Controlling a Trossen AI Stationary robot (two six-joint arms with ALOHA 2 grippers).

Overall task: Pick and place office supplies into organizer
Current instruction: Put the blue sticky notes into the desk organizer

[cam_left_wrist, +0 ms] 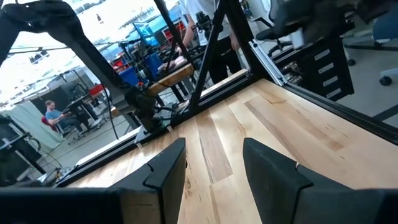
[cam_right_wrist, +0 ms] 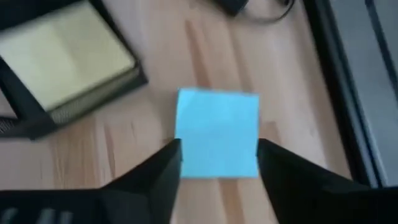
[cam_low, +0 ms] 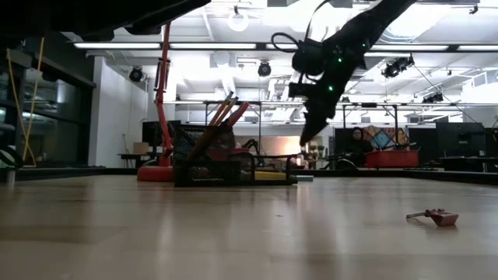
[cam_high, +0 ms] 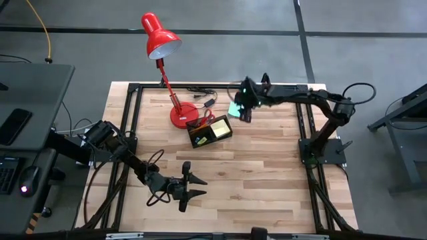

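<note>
On the wooden desk, our right pincer hangs spread above the teal pad beside the organizer, lined up to grasp; left pincer idles released near the front edge.

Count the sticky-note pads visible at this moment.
2: a yellow pad inside the organizer, and a teal pad on the table beside it, under the right gripper.

Grey floor around wooden table; dark desk alongside; ceiling strip lights on.
</note>
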